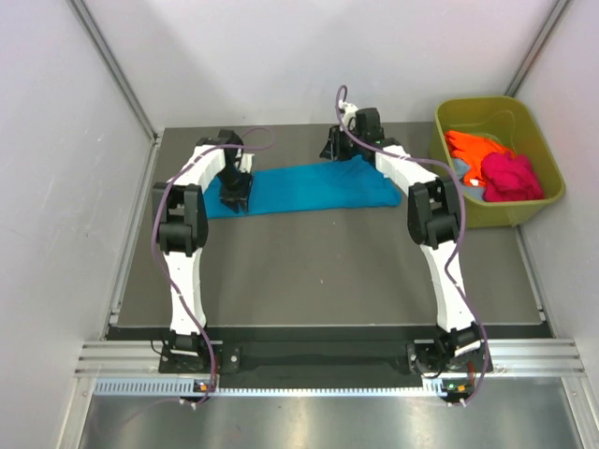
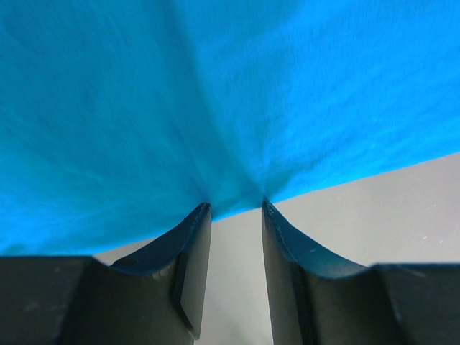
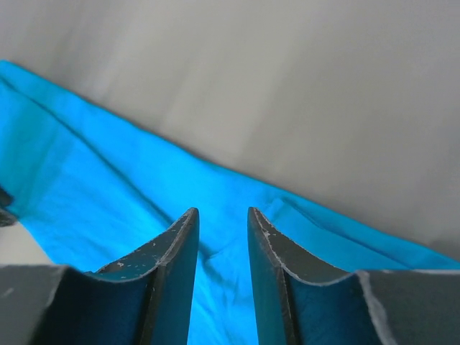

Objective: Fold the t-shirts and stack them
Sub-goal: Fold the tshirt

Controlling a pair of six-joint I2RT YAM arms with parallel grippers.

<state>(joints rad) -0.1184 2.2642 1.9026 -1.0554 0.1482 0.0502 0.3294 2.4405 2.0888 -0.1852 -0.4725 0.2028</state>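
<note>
A teal-blue t-shirt (image 1: pixel 309 187) lies folded into a long strip across the back of the table. My left gripper (image 1: pixel 236 195) is at its left end. In the left wrist view (image 2: pixel 236 207) the jaws stand narrowly apart, with the cloth's edge (image 2: pixel 215 93) bunched between the tips and creases running into them. My right gripper (image 1: pixel 339 148) is at the strip's far edge, right of the middle. Its jaws (image 3: pixel 221 212) are equally narrow and hover over the cloth (image 3: pixel 108 187). An orange t-shirt (image 1: pixel 473 148) and a magenta-pink t-shirt (image 1: pixel 510 176) lie crumpled in the tub.
An olive-green plastic tub (image 1: pixel 482 101) stands at the back right, partly over the table's right edge. The dark grey table top (image 1: pixel 318 271) stretches from the strip to the arm bases. White walls close in on the left, right and back.
</note>
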